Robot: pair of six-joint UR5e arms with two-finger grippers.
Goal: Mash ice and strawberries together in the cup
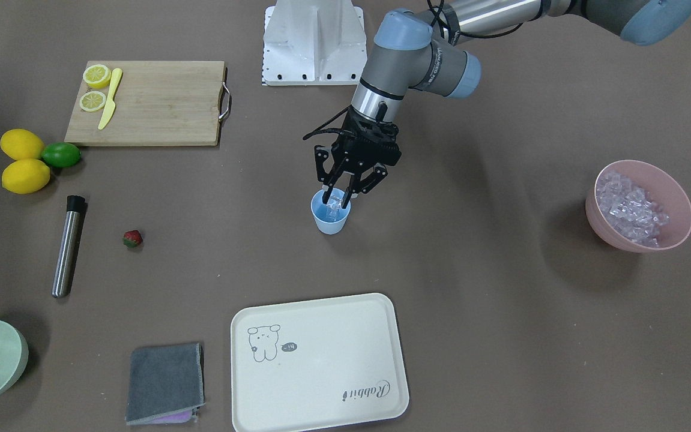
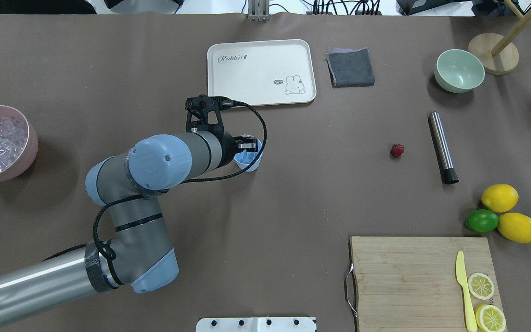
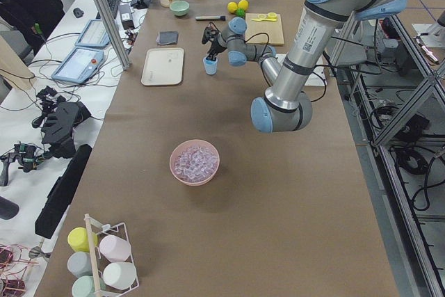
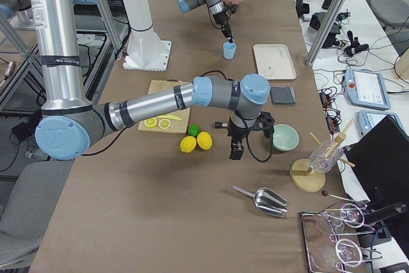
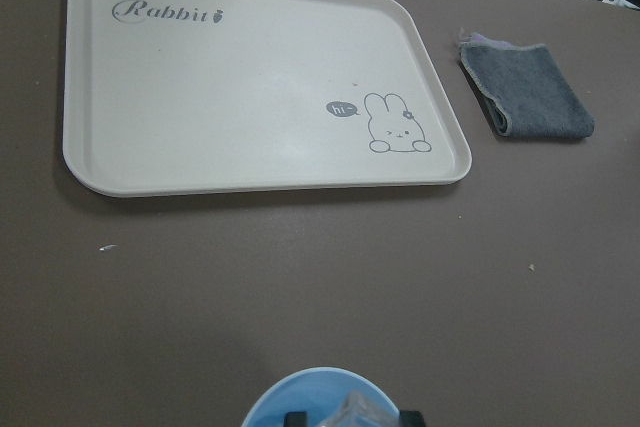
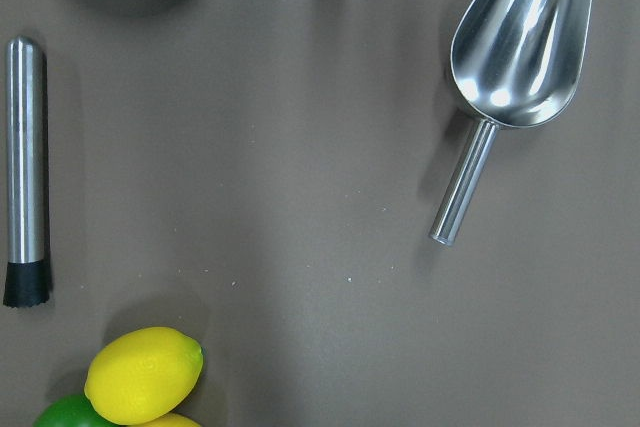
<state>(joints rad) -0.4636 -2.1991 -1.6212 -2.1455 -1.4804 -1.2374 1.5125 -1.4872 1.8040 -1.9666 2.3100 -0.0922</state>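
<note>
- Exterior front-facing view: my left gripper point(image 1: 335, 200) hangs over the cup point(image 1: 330, 222), fingers narrowed onto one ice cube point(image 1: 333, 207) right at the cup's mouth. I judge the step in hand is loading ice.
- The next move calls for parting the fingers so the cube drops inside, then lifting straight up.
- The strawberry point(image 1: 132, 239) lies well apart on the table, not yet in the cup.
- My right gripper point(image 4: 237, 150): I cannot tell how far it is open.

The left arm point(image 1: 423, 57) enters at the front view's upper right and bends down to centre. The left pincer point(image 1: 337, 195) points downward, fingers pinching an ice cube point(image 1: 334, 203). In the right-side view, the right arm point(image 4: 160, 101) spans mid-frame. The right pincer point(image 4: 236, 150) hangs low, its grip unreadable.
</note>
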